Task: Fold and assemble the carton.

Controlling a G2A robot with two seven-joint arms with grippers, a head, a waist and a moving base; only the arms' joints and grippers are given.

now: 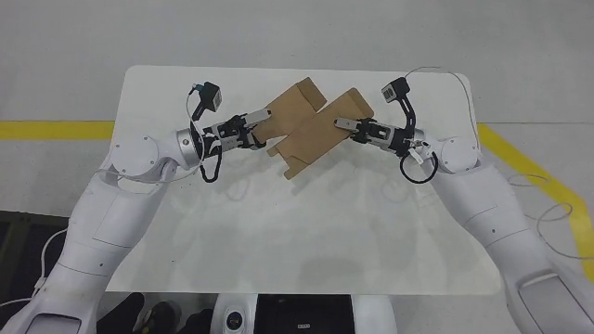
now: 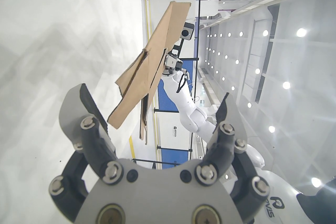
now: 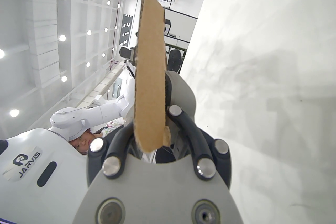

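So here's where I'm at with this carton (image 1: pixel 311 125): it's basically a flattened blank, a couple of panels and flaps sticking out at angles, nothing squared up into a box yet. My right claw (image 1: pixel 342 124) is pinching one flap, and in my right wrist view the cardboard runs edge-on straight down between the fingers, so that grip looks solid to me. The carton sits over the middle of the surface (image 1: pixel 186 241), a bit closer to the far edge than to mine, and from my left wrist view it looks lifted clear rather than lying flat, though I wouldn't swear no corner is touching down. My left claw (image 1: pixel 263 122) is spread wide and holding nothing, parked just beside the opposite end of the carton, with a loose flap corner right next to one of its fingers (image 2: pixel 90 104). Can't tell if they actually touch. I'd say I'm at the get-a-second-grip stage, early on, before any real folding. The next move calls for getting that flap between the left fingers and closing on it, then working the two ends against each other to open the panels, without twisting it out of the right pinch.
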